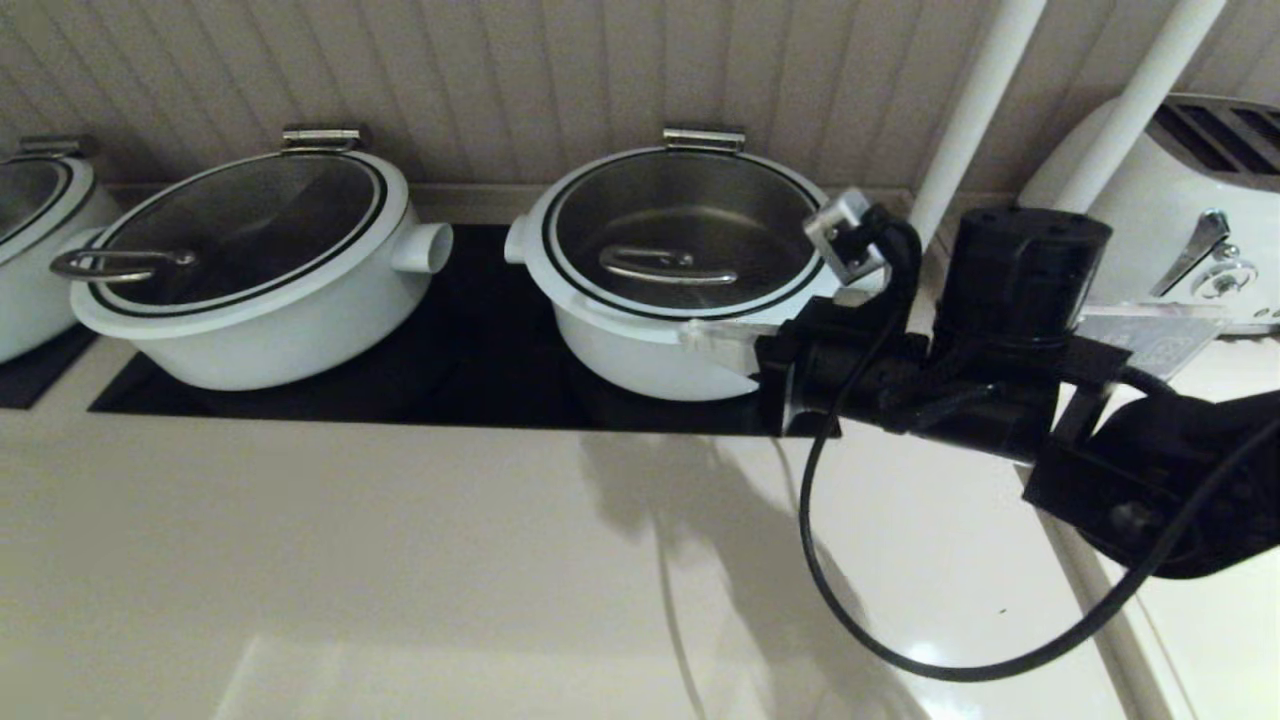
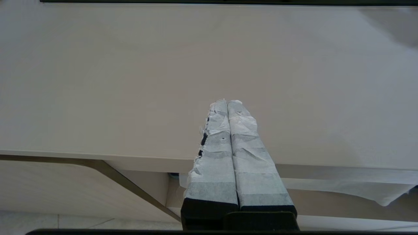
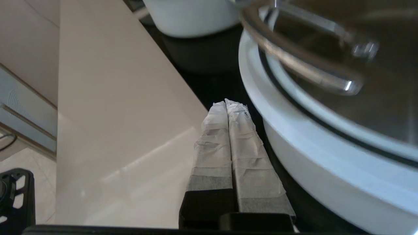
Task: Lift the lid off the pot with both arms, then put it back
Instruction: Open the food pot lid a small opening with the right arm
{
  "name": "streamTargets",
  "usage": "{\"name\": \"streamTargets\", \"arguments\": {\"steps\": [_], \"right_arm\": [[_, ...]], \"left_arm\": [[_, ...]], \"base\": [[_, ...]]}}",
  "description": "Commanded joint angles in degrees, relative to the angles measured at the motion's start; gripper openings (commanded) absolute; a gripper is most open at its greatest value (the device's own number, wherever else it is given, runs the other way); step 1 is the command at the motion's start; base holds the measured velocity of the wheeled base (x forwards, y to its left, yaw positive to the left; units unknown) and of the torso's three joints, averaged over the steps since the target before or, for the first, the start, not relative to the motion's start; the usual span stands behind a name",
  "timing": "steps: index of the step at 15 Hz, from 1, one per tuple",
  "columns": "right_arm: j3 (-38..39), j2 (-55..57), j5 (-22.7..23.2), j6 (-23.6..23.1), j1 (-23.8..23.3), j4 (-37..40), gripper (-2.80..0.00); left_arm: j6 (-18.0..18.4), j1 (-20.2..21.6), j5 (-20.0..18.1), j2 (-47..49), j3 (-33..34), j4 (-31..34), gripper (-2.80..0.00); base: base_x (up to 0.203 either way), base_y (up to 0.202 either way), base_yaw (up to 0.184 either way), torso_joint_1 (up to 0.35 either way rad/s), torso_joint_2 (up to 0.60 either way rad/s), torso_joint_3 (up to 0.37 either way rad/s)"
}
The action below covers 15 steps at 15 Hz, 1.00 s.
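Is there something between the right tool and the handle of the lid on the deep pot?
Nothing visible blocks it. The right tool, shut, sits beside the pot, below the rim of the lid. The steel handle lies free on top. The left tool, shut, is over bare counter.

A: The right arm [image 1: 1000,330] is bulky matte black, with a round cap pocked by small holes.

B: And a loose black cable [image 1: 900,620] loops below it. Both the right gripper [image 3: 227,104] and left gripper [image 2: 227,103] have fingers wrapped in wrinkled, frayed white tape.
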<state>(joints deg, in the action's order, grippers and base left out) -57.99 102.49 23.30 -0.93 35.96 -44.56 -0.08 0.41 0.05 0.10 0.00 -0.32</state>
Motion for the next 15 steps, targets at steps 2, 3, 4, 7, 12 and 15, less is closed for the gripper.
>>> {"name": "streamTargets", "arguments": {"steps": [2, 3, 4, 7, 12, 15], "right_arm": [[-0.1, 1.0, -0.5, 0.0, 0.0, 1.0, -2.80], [-0.2, 1.0, -2.0, 0.2, 0.0, 2.0, -2.80], [-0.5, 1.0, -3.0, 1.2, 0.0, 2.6, -2.80], [-3.2, 1.2, -4.1, 5.3, 0.0, 2.8, -2.80], [-5.0, 2.1, -4.4, 5.7, -0.1, 2.5, -2.80], [-6.6, 3.7, -6.4, 5.7, -0.1, 2.3, -2.80]], "left_arm": [[0.0, 0.0, 0.0, 0.0, 0.0, 0.0, -2.80], [0.0, 0.0, 0.0, 0.0, 0.0, 0.0, -2.80], [0.0, 0.0, 0.0, 0.0, 0.0, 0.0, -2.80], [0.0, 0.0, 0.0, 0.0, 0.0, 0.0, -2.80], [0.0, 0.0, 0.0, 0.0, 0.0, 0.0, -2.80], [0.0, 0.0, 0.0, 0.0, 0.0, 0.0, -2.80]], "base": [[0.000, 0.000, 0.000, 0.000, 0.00, 0.000], [0.000, 0.000, 0.000, 0.000, 0.00, 0.000], [0.000, 0.000, 0.000, 0.000, 0.00, 0.000], [0.000, 0.000, 0.000, 0.000, 0.00, 0.000], [0.000, 0.000, 0.000, 0.000, 0.00, 0.000], [0.000, 0.000, 0.000, 0.000, 0.00, 0.000]]}}
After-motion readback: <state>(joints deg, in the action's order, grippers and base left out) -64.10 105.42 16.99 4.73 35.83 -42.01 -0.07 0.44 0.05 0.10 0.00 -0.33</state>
